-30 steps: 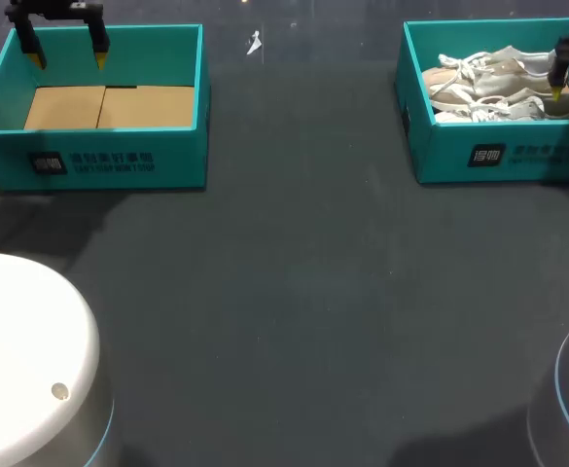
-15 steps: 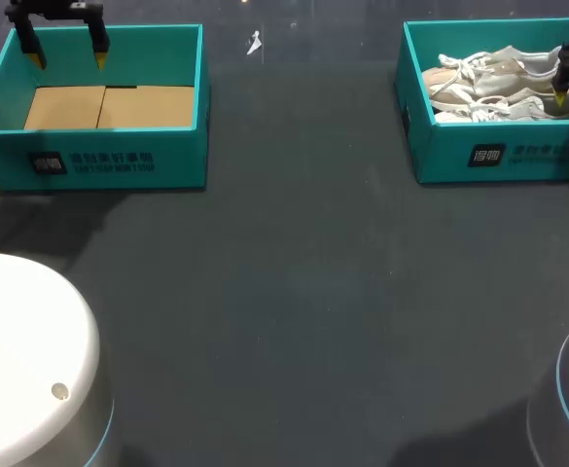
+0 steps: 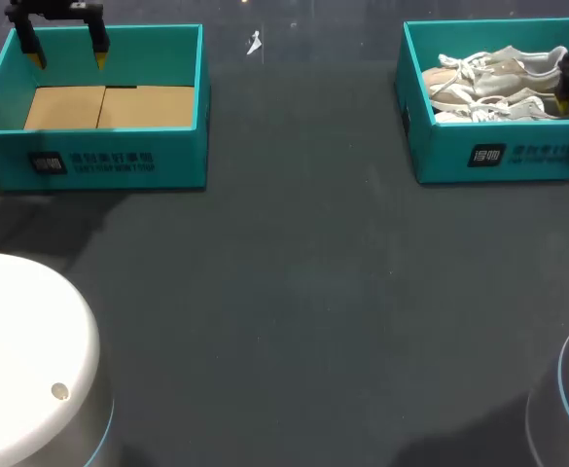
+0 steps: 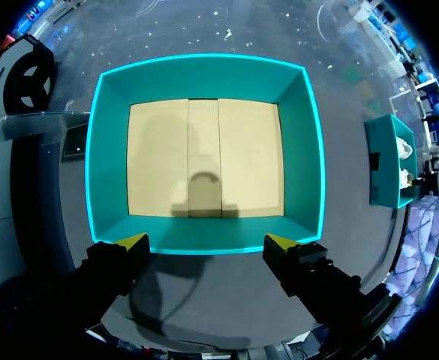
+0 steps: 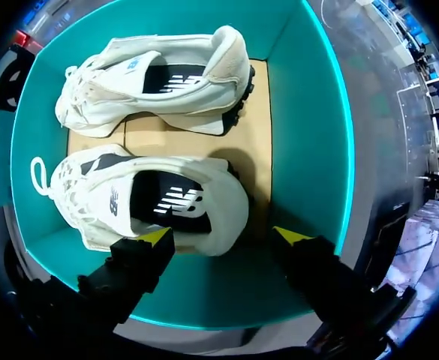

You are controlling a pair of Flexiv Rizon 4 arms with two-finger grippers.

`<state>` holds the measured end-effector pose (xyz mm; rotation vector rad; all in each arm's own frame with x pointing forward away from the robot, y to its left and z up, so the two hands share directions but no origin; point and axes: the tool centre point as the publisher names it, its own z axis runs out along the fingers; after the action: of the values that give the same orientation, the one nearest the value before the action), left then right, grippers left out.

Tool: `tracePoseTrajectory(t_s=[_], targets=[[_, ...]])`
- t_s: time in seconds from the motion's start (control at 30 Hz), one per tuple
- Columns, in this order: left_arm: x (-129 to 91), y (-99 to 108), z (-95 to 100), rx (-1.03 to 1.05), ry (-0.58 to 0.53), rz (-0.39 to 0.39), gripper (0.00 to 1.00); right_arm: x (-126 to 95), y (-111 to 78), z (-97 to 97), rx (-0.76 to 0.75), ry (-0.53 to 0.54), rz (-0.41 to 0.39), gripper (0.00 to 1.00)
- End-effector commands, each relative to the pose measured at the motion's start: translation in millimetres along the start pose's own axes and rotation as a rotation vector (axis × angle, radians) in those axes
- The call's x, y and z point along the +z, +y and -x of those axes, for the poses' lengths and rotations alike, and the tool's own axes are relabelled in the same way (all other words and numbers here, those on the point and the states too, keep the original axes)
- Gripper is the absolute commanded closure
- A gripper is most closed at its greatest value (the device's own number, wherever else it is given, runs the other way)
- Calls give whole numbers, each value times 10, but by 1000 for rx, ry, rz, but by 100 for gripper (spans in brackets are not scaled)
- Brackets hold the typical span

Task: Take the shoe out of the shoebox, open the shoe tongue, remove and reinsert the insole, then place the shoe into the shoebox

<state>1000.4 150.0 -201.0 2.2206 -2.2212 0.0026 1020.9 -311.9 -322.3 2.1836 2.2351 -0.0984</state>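
2 pale shoes [image 3: 503, 66] are seen inside the right shoebox [image 3: 503, 156]. The right wrist view shows the right gripper [image 5: 223, 236] spread wide at the heel of the nearer shoe [image 5: 129, 199], gripping nothing. The left gripper [image 4: 208, 241], likewise spread wide, is held over a wall of the left shoebox [image 4: 303, 150].

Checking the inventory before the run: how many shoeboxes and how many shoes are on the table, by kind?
Teal shoeboxes: 2, the left shoebox with no shoe in it and the right shoebox holding both shoes.
White shoes: 2, the rear shoe and the front shoe, side by side.
Total: 4
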Motion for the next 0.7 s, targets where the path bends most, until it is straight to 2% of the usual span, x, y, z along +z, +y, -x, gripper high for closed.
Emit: tracePoseTrajectory(t_s=[0.03, 0.1, 0.3, 0.7], targets=[[-7, 1, 0, 0, -1, 1, 0, 75, 18, -5, -4, 4, -5, 17], [-7, 1, 0, 0, -1, 1, 0, 107, 16, -14, -8, 6, -7, 21], [-7, 1, 0, 0, -1, 1, 0, 205, 26, -23, -14, 11, -14, 25], [-7, 1, 0, 0, -1, 1, 0, 242, 42, -46, -11, 13, -22, 23]])
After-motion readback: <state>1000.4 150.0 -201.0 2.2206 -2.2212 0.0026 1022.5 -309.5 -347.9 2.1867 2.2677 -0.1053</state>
